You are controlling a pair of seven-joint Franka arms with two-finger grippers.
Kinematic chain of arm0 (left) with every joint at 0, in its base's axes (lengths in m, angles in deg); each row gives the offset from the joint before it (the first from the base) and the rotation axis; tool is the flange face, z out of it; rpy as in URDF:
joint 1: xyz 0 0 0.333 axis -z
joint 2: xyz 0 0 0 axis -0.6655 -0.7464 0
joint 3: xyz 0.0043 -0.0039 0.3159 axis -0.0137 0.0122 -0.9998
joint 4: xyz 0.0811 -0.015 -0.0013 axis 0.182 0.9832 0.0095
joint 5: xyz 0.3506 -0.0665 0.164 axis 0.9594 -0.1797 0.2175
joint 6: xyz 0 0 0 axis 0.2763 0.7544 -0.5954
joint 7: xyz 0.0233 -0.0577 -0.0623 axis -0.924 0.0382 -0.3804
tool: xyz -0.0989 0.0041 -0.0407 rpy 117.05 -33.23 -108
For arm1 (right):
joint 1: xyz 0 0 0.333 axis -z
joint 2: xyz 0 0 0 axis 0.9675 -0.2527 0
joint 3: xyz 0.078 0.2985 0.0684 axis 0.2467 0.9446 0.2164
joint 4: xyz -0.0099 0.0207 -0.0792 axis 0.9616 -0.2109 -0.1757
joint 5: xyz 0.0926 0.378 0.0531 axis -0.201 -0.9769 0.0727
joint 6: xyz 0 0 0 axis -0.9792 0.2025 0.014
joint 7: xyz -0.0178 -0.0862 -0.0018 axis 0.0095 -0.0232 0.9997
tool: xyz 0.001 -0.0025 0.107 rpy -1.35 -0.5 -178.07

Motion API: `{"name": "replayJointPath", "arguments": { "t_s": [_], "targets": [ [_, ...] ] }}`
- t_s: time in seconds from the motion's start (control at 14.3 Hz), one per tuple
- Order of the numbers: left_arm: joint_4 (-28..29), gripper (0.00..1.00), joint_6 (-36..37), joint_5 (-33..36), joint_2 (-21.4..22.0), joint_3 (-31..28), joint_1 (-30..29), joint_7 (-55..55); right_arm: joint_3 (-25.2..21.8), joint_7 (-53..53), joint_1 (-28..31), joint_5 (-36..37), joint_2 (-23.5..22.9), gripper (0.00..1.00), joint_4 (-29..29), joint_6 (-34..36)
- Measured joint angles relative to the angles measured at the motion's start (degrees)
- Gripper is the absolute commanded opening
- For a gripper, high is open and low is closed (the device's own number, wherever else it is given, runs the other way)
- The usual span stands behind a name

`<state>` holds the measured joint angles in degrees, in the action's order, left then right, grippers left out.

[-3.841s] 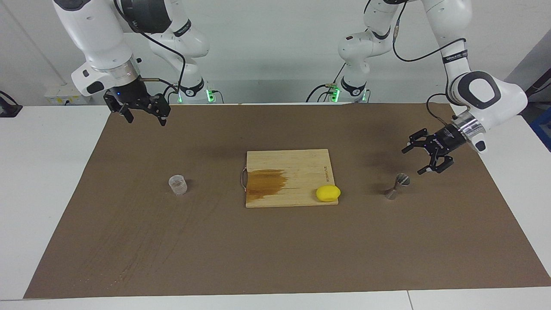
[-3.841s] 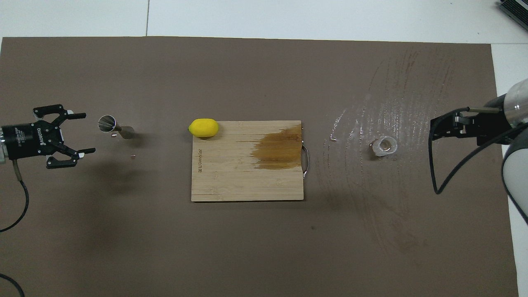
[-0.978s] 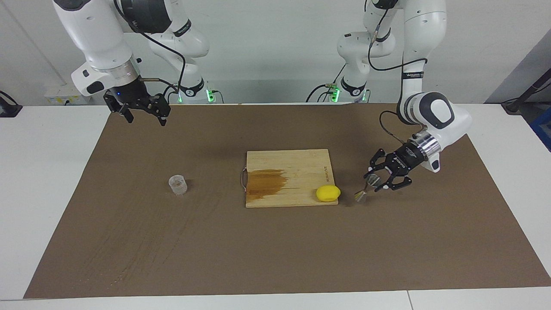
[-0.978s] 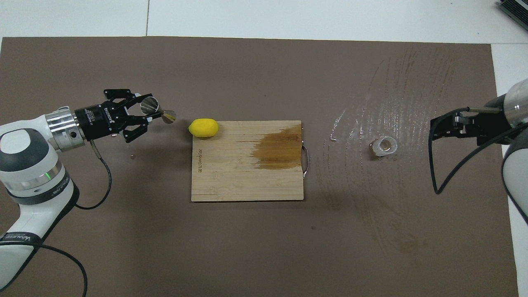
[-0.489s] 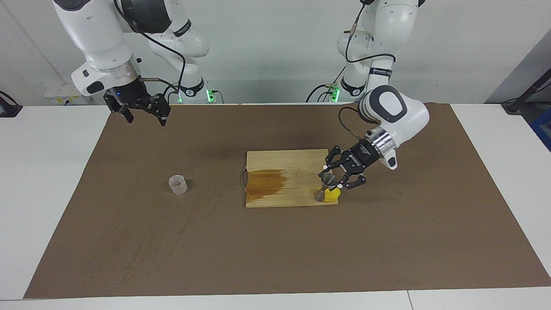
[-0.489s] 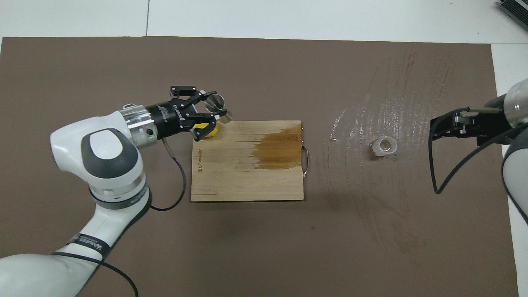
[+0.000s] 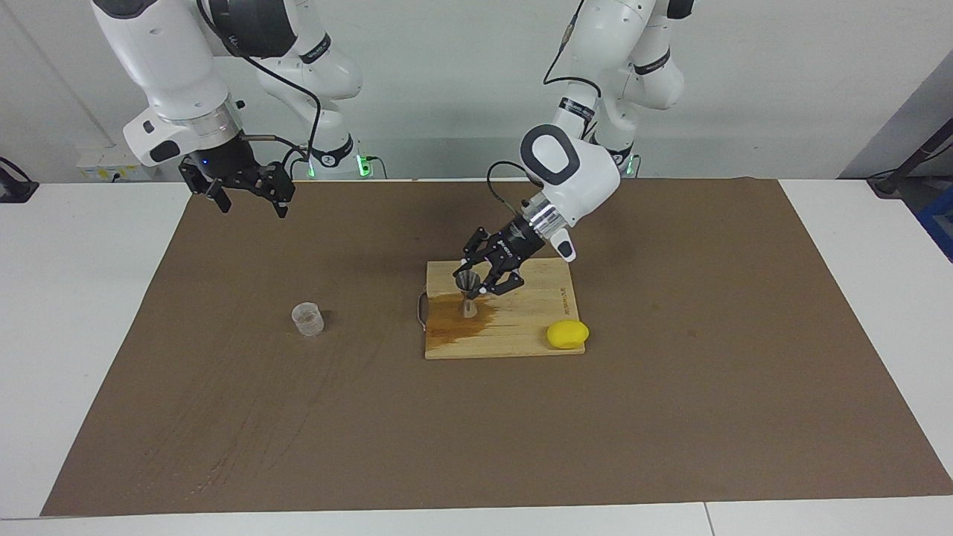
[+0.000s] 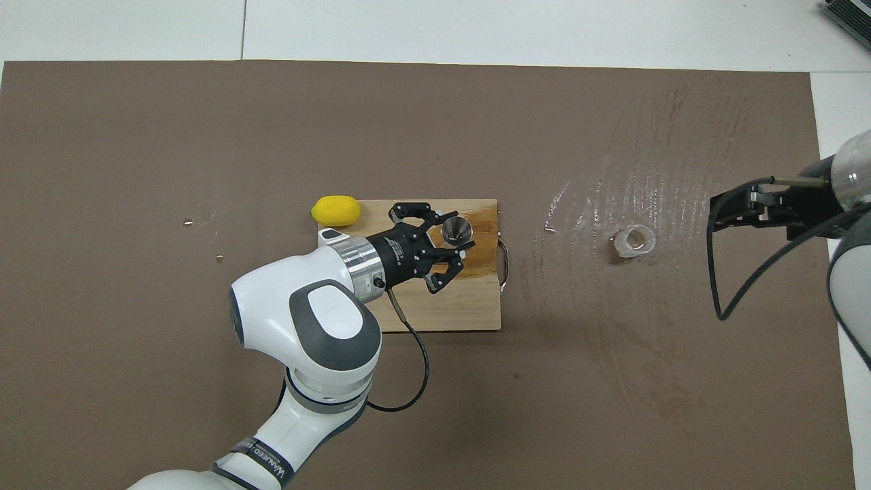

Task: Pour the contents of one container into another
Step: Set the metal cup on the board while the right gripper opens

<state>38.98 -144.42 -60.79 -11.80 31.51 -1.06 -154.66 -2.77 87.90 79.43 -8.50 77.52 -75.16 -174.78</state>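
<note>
1. the left gripper [image 7: 477,285] is closed on the jigger [image 7: 467,292], pinching it near the waist. it holds it upright, mouth up, over the stained patch [image 7: 458,316] of the cutting board [image 7: 521,286], toward the handle end. whether the foot rests on the board or hangs just above it cannot be told.

2. the step in hand looks like carrying the jigger toward the clear cup [image 7: 307,319] and setting it down as the receiver. the cup stands on the brown mat [image 7: 298,417], well apart from the board, toward the right arm's end of the table.

3. to do this well, the left arm should keep the jigger level. its foot is narrow and the body is top-heavy, so any lean at release would likely tip it.

4. it should be lowered until the foot sits flat, and only then should the fingers part. the arm should then draw back level, not upward through the rim.

5. the stained patch may be slick, so a dry, flat spot is the safer choice.

6. the place chosen should leave room beside the jigger for the right arm to bring the cup in and tilt it over the small mouth.

7. the right gripper [image 7: 246,195] waits with its jaws apart, over the mat edge nearest the robots, short of the cup.

8. the lemon [image 7: 567,333] lies on the board's corner toward the left arm's end, clear of the work.
</note>
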Motion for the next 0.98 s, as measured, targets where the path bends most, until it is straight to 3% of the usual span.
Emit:
{"name": "replayJointPath", "arguments": {
  "t_s": [0.42,0.56,0.98],
  "targets": [
    [0.6,0.0,-0.5,-0.1,-1.5,-0.4,0.7,0.0,0.0,0.0,0.0,0.0,0.0,1.0,0.0,0.0],
    [0.7,1.0,-0.5,-0.1,-1.6,-0.5,0.7,0.0,0.0,0.0,0.0,0.0,0.0,1.0,0.0,-0.5],
    [0.6,1.0,1.0,0.0,-0.5,-1.1,-1.9,0.0,0.0,9.2,0.1,0.0,-0.3,1.0,0.0,-1.1]
  ]
}}
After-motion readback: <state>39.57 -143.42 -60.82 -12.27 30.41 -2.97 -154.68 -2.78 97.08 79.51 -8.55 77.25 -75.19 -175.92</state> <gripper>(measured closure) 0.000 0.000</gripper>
